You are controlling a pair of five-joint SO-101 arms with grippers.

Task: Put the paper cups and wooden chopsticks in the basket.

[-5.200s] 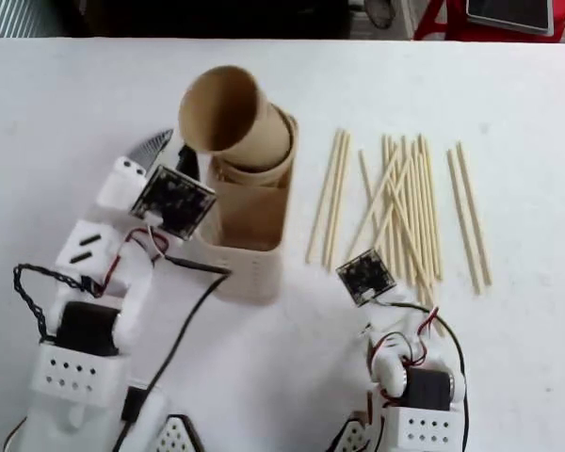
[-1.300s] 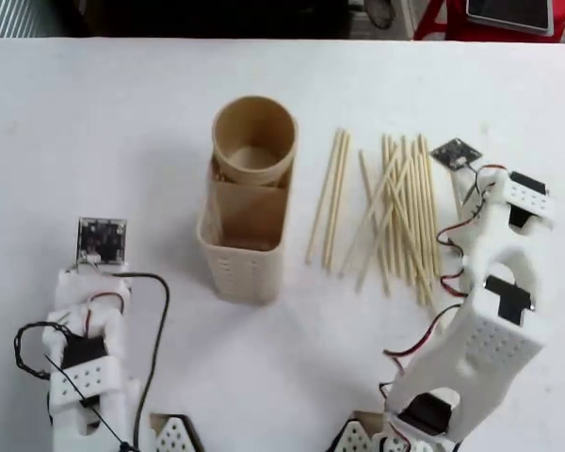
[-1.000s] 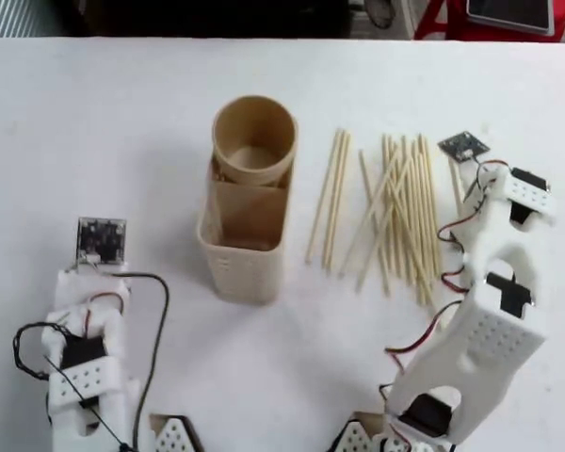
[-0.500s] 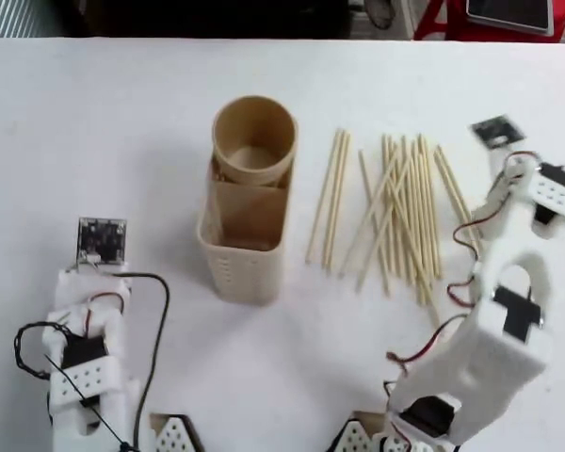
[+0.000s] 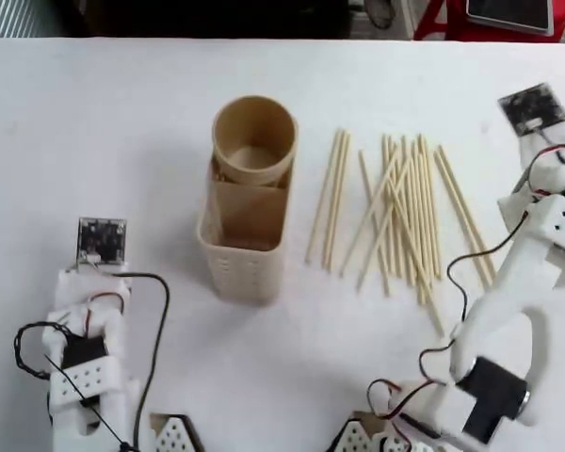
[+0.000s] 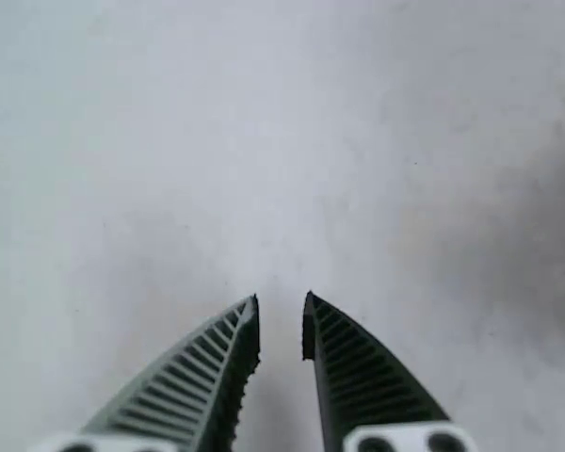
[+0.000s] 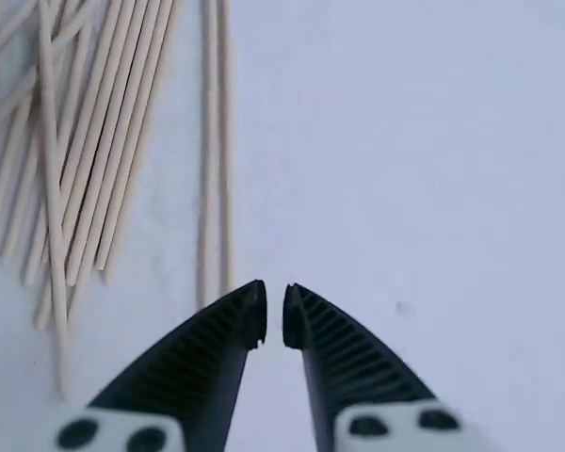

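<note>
A tan perforated basket (image 5: 240, 252) stands left of the table's middle. Stacked paper cups (image 5: 254, 139) sit upright in its far end. Several wooden chopsticks (image 5: 395, 215) lie spread on the table to its right. In the right wrist view the chopsticks (image 7: 94, 141) lie off to one side of my right gripper (image 7: 274, 315). That gripper is shut and empty over bare table, just past the pile's outermost pair (image 7: 215, 141). The right arm (image 5: 546, 221) stands at the table's right edge. My left gripper (image 6: 280, 325) hangs over bare table, nearly shut with nothing between its fingers. Its arm (image 5: 89, 282) is folded back at the front left.
The white table (image 5: 94, 122) is bare to the left of and behind the basket. Beyond the far edge are a dark area and a red frame (image 5: 452, 19). Loose cables (image 5: 160, 311) trail from both arm bases at the front.
The left arm dropped its paper cup onto the stack in the basket and folded back. The right arm swung out past the pile's right edge, and the outermost chopsticks now lie slanted closer to it.
</note>
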